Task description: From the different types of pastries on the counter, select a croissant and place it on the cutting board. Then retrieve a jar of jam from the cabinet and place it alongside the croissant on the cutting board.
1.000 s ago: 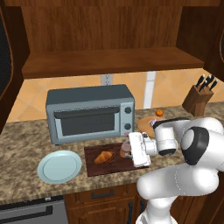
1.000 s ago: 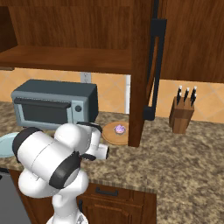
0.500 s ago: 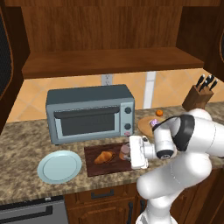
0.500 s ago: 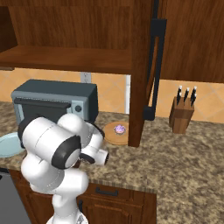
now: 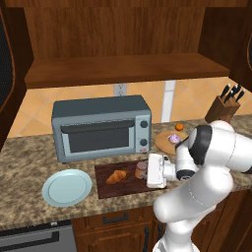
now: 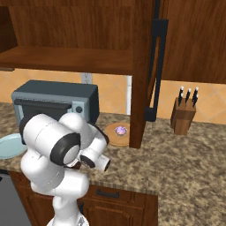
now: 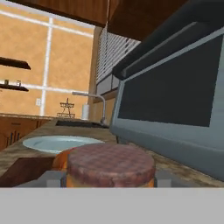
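The claw (image 5: 145,171) grips one short glass jam jar with a reddish lid (image 5: 141,170), its fingers mostly hidden by the white hand. The jar stands on the dark wooden cutting board (image 5: 109,185), just right of the single golden croissant (image 5: 117,176). One pale blue round plate (image 5: 66,187) lies left on the speckled counter (image 5: 29,162). The elbow has shifted slightly since earlier.

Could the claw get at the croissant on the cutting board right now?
Probably not directly: the claw is shut on the jam jar, which sits between it and the croissant on the cutting board.
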